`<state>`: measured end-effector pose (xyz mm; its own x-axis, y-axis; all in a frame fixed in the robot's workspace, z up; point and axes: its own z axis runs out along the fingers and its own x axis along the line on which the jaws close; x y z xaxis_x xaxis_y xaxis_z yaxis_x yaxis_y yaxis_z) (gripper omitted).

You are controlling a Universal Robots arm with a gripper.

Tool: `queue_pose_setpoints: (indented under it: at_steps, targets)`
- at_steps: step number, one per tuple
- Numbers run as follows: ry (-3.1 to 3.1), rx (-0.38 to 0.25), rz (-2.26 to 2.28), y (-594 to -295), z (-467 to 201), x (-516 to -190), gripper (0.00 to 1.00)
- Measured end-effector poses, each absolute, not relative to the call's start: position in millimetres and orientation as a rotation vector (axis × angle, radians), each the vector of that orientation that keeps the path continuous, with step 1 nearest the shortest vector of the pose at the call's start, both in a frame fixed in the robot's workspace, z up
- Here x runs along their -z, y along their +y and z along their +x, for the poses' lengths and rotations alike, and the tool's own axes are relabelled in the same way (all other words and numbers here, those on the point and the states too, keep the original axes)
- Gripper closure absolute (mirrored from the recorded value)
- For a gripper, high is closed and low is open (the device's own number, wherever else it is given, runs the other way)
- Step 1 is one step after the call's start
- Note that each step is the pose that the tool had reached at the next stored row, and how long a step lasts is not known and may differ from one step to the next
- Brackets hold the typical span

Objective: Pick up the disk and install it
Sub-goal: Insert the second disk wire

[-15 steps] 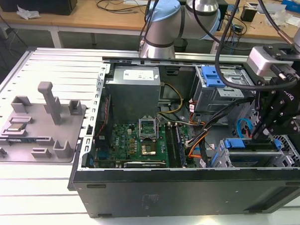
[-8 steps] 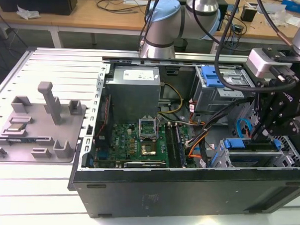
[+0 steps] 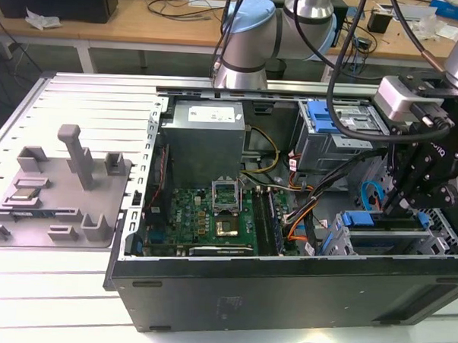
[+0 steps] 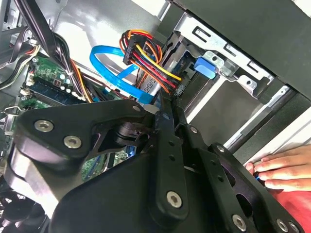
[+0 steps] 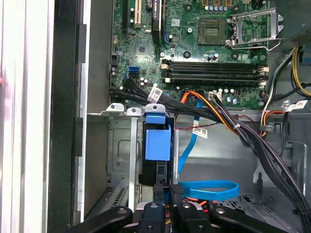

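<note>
While tool (image 5: 165,196) hangs closed, gripping something thin, disk (image 5: 158,141) sits in bay just beyond fingertips.

The arm (image 3: 253,43) is built of silver-grey tubes with pale blue caps at the joints, and black cables (image 3: 348,47) loop along it down to the wrist. A small light-grey camera housing (image 3: 399,97) sits at the wrist above the black gripper (image 3: 422,180). In the second wrist view the gripper (image 4: 165,116) is matte black, made of flat linked bars with rounded ends, pinned by silver hex-socket screws (image 4: 72,141). Its narrow black fingers (image 5: 160,191) carry rows of small holes.
</note>
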<state>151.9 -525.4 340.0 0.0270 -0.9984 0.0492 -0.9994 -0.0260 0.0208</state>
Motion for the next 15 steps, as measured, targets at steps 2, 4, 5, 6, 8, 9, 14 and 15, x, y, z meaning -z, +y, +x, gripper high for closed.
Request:
queue_pose_setpoints:
  at_steps: [2,4,5,6,8,9,14,15]
  targets:
    - [-2.157,-0.032,2.215,-525.4,151.9,-339.1,0.84]
    - [-2.158,-0.032,2.215,-525.4,151.9,-338.1,0.84]
    - [-2.157,-0.032,2.215,-525.4,151.9,-338.0,0.84]
    - [-2.157,-0.032,2.215,-525.4,151.9,-337.5,0.84]
    - [-2.157,-0.032,2.215,-525.4,151.9,-336.8,0.84]
    - [-2.158,-0.032,2.215,-525.4,151.9,-336.2,0.84]
    - [-2.158,-0.032,2.215,-525.4,151.9,-335.2,0.84]
    - [-2.158,-0.032,2.215,-525.4,151.9,-335.0,0.84]
